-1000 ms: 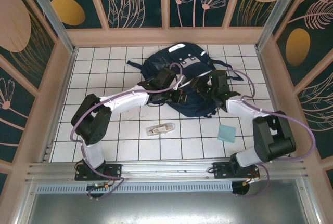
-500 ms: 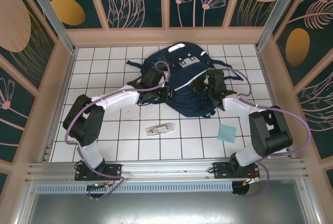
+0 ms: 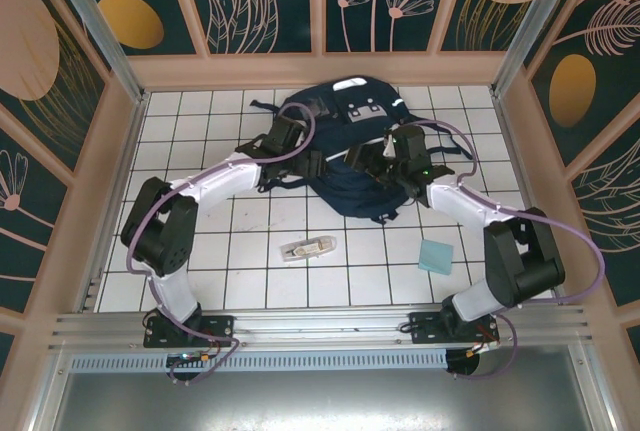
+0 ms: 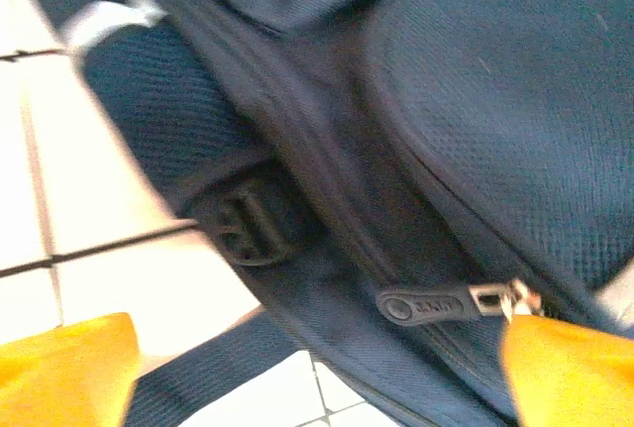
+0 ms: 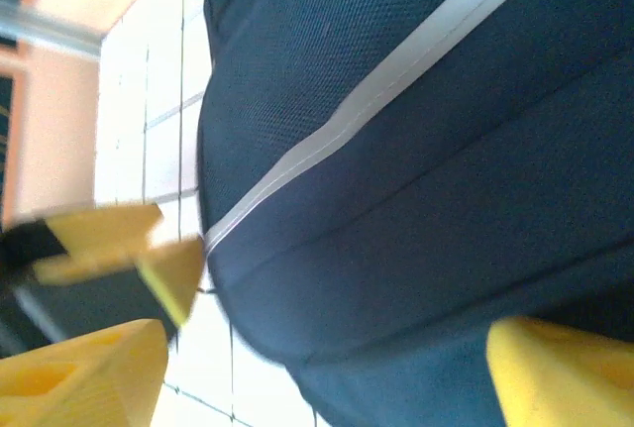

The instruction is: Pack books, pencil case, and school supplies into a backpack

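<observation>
The backpack [image 3: 352, 189] lies at the far centre of the tiled worktop [image 3: 200, 121]. The left claw [image 4: 315, 375] is spread wide at the backpack's left flank, close to a zipper pull [image 4: 428, 305], and grips nothing. The right claw [image 5: 322, 373] is also wide open and empty over the right flank. The transparent tube [image 3: 308, 248] and teal pad [image 3: 436, 256] lie nearer, apart from the backpack.

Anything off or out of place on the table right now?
Nothing looks spilled or damaged. One oddity: the tube and the pad lie loose on the tiles, on the near side of the backpack and apart from it, not packed.
</observation>
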{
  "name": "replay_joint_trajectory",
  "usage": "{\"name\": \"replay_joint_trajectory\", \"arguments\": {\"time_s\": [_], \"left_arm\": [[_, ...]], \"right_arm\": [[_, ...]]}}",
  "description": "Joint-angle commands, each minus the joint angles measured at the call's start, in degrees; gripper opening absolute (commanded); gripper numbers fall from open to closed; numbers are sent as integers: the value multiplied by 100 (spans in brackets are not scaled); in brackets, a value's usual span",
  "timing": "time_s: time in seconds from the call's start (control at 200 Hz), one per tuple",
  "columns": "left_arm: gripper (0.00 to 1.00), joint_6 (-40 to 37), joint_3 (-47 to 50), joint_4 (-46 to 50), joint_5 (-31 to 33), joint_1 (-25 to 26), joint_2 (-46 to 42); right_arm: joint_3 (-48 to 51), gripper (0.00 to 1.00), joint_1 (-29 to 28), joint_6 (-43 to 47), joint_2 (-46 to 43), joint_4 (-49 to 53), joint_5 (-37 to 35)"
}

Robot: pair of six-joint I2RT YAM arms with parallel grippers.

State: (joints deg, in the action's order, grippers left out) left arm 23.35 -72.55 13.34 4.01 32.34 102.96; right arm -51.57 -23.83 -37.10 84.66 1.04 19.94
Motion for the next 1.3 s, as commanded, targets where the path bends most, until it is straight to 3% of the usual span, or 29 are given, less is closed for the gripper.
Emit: {"name": "replay_joint_trajectory", "arguments": {"time_s": [0.0,0.155,0.31,0.44,0.63,0.881,1.061,1.291], "left_arm": [[99,332,353,-449,566,-285,-787],[99,736,900,-1018,42,-861,-1244],[99,1125,1133,-1240,-588,-1350,-1293],[99,1450,1503,-1525,-1057,-1674,-1377],[99,1684,2142,-1817,-1333,-2154,-1732],[99,1574,2354,-1808,-1376,-2197,-1872],[99,1617,2382,-1909,-1480,-2206,-1820],[99,1734,2393,-2002,-1649,-2214,-1728]], "right_arm": [[-358,86,-173,890,-377,1020,172],[-724,80,-716,1823,-303,1715,150],[-1236,79,-1775,2812,291,2143,-109],[-1792,82,-2378,3646,999,2524,-423],[-2410,90,-3076,4673,1880,3018,-1462],[-2628,96,-3654,5055,2433,3188,-1917],[-2273,99,-4071,5080,2445,3059,-2137],[-1802,99,-4136,5011,2428,2809,-2545]]}}
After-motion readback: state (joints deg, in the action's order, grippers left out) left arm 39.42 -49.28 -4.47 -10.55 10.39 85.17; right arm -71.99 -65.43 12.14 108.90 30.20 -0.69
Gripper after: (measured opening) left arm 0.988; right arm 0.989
